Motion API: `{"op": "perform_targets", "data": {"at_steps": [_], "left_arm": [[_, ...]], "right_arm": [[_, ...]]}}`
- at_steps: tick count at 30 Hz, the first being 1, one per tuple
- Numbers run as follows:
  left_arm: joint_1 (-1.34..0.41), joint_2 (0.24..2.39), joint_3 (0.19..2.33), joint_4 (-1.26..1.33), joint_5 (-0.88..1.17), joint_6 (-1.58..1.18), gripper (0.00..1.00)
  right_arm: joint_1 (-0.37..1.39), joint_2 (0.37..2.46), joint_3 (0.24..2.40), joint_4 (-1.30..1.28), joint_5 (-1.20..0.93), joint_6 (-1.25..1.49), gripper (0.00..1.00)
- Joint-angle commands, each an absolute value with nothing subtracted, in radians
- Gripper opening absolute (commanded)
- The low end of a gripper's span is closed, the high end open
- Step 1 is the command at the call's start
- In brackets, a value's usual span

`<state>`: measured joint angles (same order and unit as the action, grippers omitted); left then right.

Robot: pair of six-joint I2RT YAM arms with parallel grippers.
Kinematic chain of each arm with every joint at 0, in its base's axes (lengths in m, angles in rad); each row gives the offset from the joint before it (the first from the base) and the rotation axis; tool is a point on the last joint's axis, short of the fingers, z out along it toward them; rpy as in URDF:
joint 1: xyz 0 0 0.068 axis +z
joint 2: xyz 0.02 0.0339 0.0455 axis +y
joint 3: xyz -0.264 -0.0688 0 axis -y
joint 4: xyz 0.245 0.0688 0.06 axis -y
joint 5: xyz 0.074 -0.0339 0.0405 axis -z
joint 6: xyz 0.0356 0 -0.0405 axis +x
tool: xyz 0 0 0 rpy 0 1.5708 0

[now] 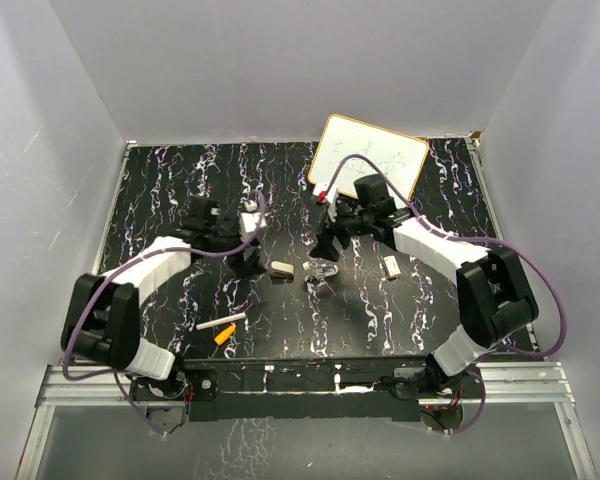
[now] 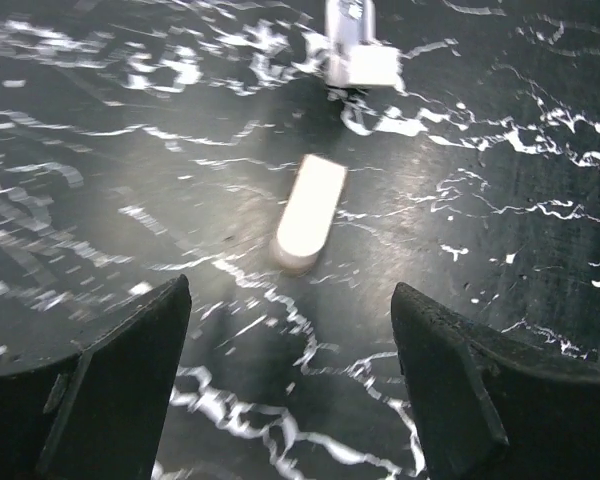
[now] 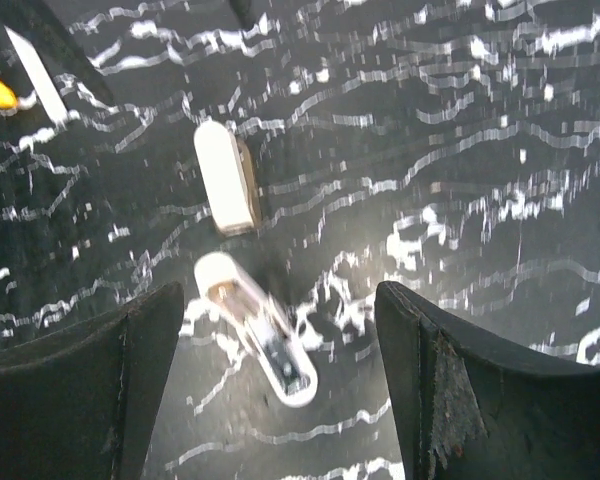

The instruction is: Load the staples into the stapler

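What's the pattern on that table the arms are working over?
The table is black with white marble-like streaks, clearest in the top external view.

Lab test booth: plain white walls (image 1: 280, 60) around a black marbled tabletop (image 1: 180, 170), aluminium frame (image 1: 90, 395).

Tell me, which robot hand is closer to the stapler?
Right. The right gripper hovers just over the stapler; the left gripper sits farther off, beyond the small white block.

The stapler (image 3: 260, 335) lies on the surface (image 3: 480, 200) just ahead of the right gripper (image 3: 278, 295); a small block (image 2: 310, 210) lies just ahead of the left gripper (image 2: 290, 288).
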<state>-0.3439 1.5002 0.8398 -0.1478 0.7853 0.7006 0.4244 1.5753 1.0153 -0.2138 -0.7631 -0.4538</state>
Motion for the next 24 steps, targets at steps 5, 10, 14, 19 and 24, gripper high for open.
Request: {"op": "perform_targets", "data": {"at_steps": [5, 10, 14, 19, 24], "left_arm": [[0.017, 1.347, 0.833, -0.261, 0.981, 0.659, 0.8], [0.107, 1.353, 0.841, -0.269, 0.969, 0.591, 0.79], [0.112, 1.364, 0.859, -0.282, 0.905, 0.568, 0.78], [0.113, 1.341, 0.824, -0.234, 0.898, 0.557, 0.78], [0.112, 1.338, 0.81, -0.224, 0.896, 0.572, 0.78]], "right_arm": [[0.615, 1.702, 1.237, -0.185, -0.6, -0.386, 0.84], [0.704, 1.813, 1.315, -0.264, -0.526, -0.41, 0.82], [0.757, 1.863, 1.346, -0.3, -0.454, -0.437, 0.8], [0.782, 1.91, 1.381, -0.355, -0.41, -0.47, 0.73], [0.785, 1.919, 1.382, -0.359, -0.425, -0.487, 0.56]]}}
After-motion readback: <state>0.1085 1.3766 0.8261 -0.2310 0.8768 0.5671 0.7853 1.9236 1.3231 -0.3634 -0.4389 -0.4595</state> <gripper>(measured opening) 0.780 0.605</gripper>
